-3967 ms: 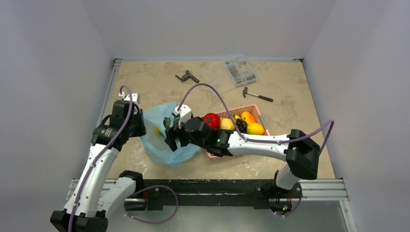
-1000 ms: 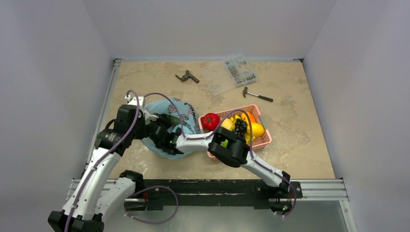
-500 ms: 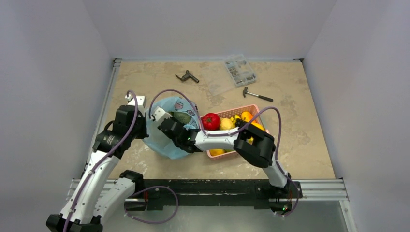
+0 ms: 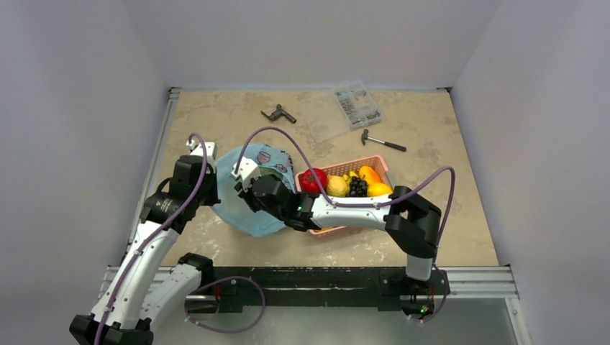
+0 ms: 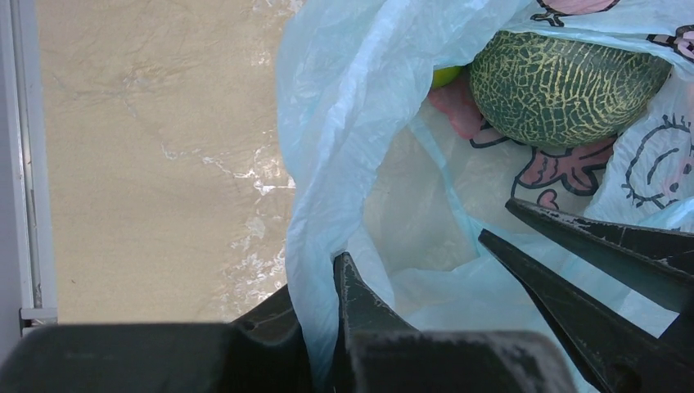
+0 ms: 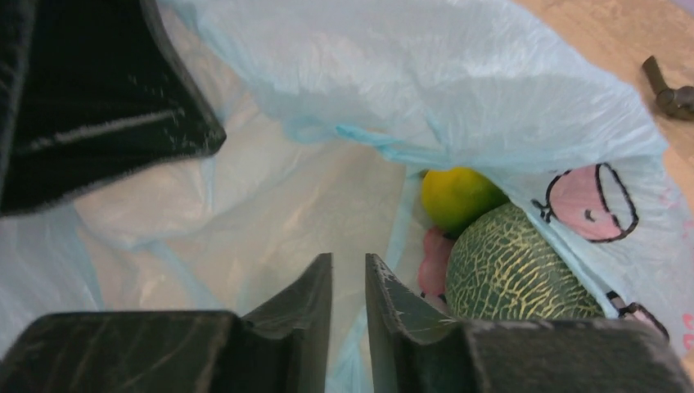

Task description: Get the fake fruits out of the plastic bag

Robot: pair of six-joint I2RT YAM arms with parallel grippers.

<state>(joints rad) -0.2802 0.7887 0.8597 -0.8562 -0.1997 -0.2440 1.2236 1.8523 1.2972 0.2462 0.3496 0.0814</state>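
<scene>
top view: plastic bag (image 4: 248, 212) lying left of centre. left gripper (image 4: 208, 188) sitting at its left rim, right gripper (image 4: 244, 185) reaching over the mouth. red tomato (image 4: 311, 180) resting in the pink basket (image 4: 375, 159), right of the bag.

left wrist: fingers (image 5: 352, 303) clamping the bag's rim at bottom centre. melon (image 5: 565, 86) lying inside the bag, upper right.

right wrist: jaws nearly touching, gripping no fruit. melon showing lower right, touching a yellow-green fruit (image 6: 458, 196).

risks: melon looking too wide for these jaws, likely slipping out. film possibly snagging a finger and dragging the bag along.
</scene>
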